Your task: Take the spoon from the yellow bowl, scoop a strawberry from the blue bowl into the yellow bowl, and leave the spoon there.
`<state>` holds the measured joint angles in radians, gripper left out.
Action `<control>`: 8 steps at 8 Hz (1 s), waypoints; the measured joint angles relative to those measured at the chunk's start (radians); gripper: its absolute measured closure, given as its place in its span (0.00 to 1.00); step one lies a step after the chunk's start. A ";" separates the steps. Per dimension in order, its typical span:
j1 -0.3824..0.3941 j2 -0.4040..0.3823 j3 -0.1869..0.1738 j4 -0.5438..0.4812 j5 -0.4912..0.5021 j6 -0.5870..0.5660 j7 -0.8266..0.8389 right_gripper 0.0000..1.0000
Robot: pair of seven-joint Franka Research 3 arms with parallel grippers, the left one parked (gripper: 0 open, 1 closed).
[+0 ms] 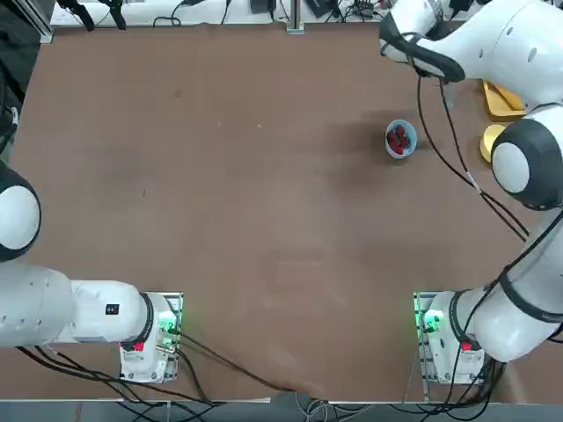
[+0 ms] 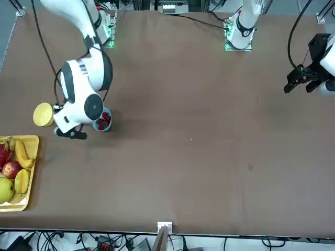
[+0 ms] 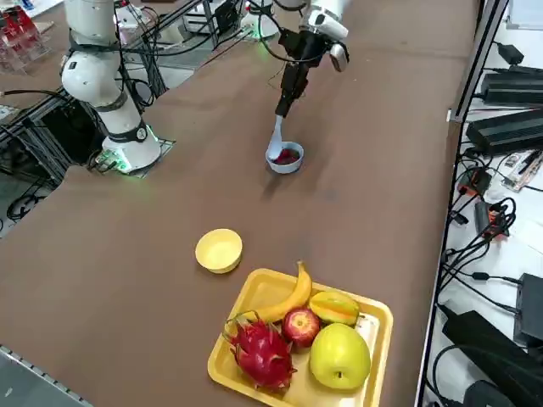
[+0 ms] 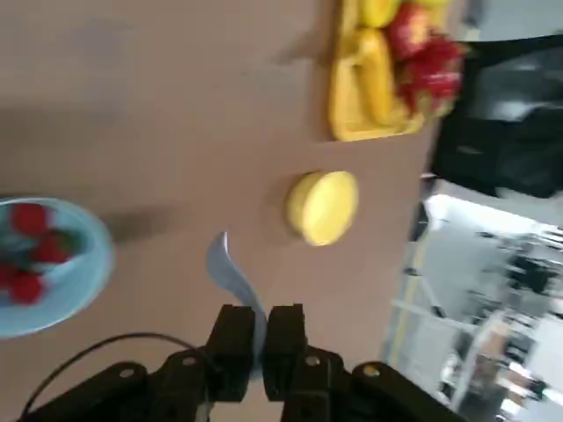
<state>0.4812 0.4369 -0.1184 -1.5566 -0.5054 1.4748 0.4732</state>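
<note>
From my right side, my right gripper [image 3: 287, 95] hangs above the counter [image 3: 170, 212], clenched on the handle of the small pale blue-white plastic spoon [image 3: 276, 142], whose scoop is in the air, apart from the small round light-blue bowl [image 3: 286, 158] of red strawberries [image 3: 288, 156]. At my wrist, the spoon [image 4: 230, 274] sticks out between my fingers [image 4: 231, 338], with the blue bowl [image 4: 53, 268] beside it and the small round plain yellow bowl [image 4: 323, 207] apart, near the rectangular yellow fruit tray [image 4: 374, 97].
</note>
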 joint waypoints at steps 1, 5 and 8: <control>0.012 0.003 0.001 0.002 0.070 0.035 0.000 0.89; 0.017 0.000 -0.001 -0.006 0.221 0.168 -0.145 0.89; -0.023 -0.039 -0.006 -0.039 0.319 0.224 -0.373 0.89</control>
<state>0.4582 0.3978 -0.1242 -1.5957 -0.1867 1.6986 0.1003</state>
